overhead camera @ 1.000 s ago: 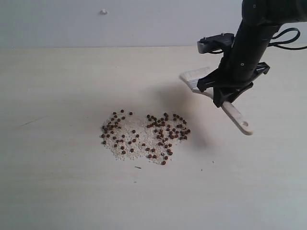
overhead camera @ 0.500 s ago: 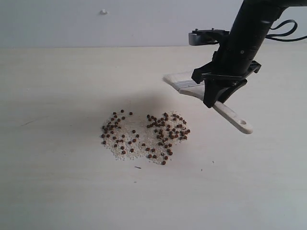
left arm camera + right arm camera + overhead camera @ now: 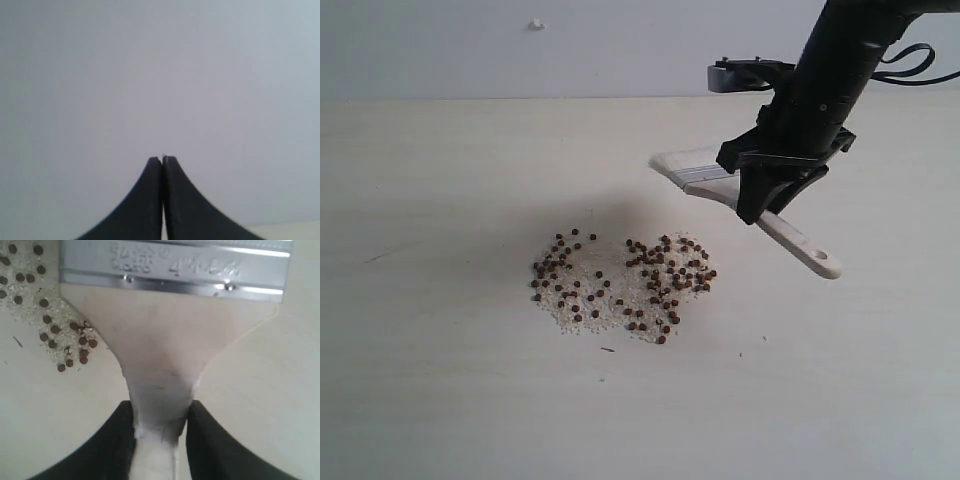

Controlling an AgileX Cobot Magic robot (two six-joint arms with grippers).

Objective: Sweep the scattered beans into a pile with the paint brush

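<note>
Reddish-brown beans (image 3: 620, 283) mixed with whitish grains lie spread in a loose patch on the pale table (image 3: 440, 380). The paint brush (image 3: 700, 175) hangs in the air above and to the right of the patch, bristles toward the left, handle with its hole slanting down to the right. My right gripper (image 3: 760, 195) is shut on the handle; in the right wrist view the fingers (image 3: 112, 440) pinch the handle below the silver ferrule (image 3: 172, 267), with beans (image 3: 70, 340) beside it. My left gripper (image 3: 162, 160) is shut on nothing, facing a blank grey wall.
A small white speck (image 3: 535, 24) sits on the grey wall at the back. A dark cable (image 3: 910, 65) loops off the right arm at the upper right.
The right gripper has carried the brush leftward and slightly up, so the bristle end now lies closer to the beans. The beans have not moved.
</note>
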